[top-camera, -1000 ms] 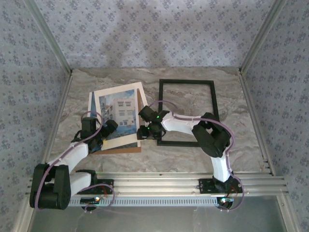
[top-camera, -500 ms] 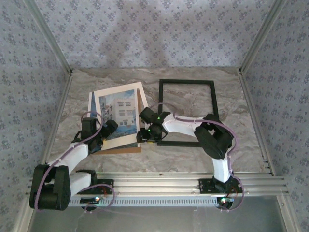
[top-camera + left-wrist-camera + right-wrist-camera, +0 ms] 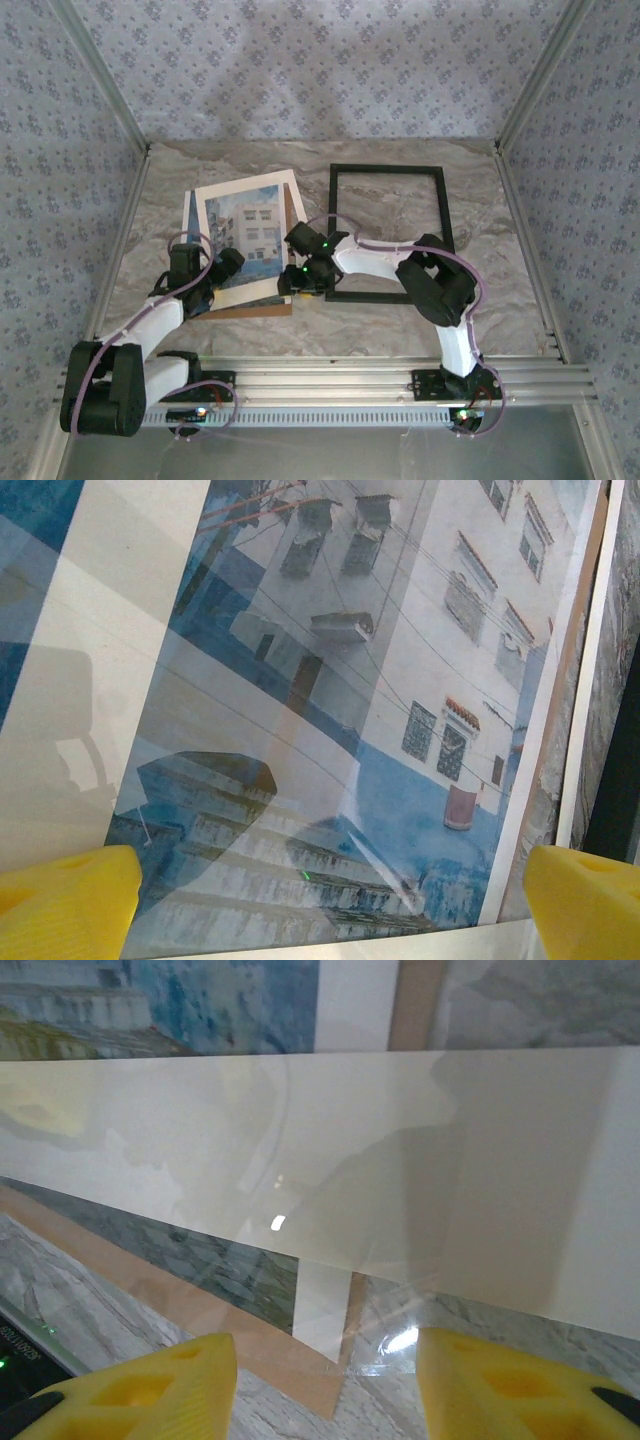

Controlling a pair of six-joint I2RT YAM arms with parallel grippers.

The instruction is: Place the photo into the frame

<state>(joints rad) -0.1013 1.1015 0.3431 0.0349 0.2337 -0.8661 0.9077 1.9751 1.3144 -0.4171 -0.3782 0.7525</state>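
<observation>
Right gripper (image 3: 293,285), jaws half parted on nothing, hovers at the near right corner of the photo (image 3: 245,235), whose long side runs away ahead, the frame (image 3: 388,168) close on its right, as my left gripper (image 3: 222,266) gapes empty alongside.

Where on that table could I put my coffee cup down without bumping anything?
Bare table runs along the far wall, beyond the photo and the frame, and in a strip between the frame and the right rail. Crowded: the near middle, where the left gripper and right gripper hang at the photo's edge.
</observation>
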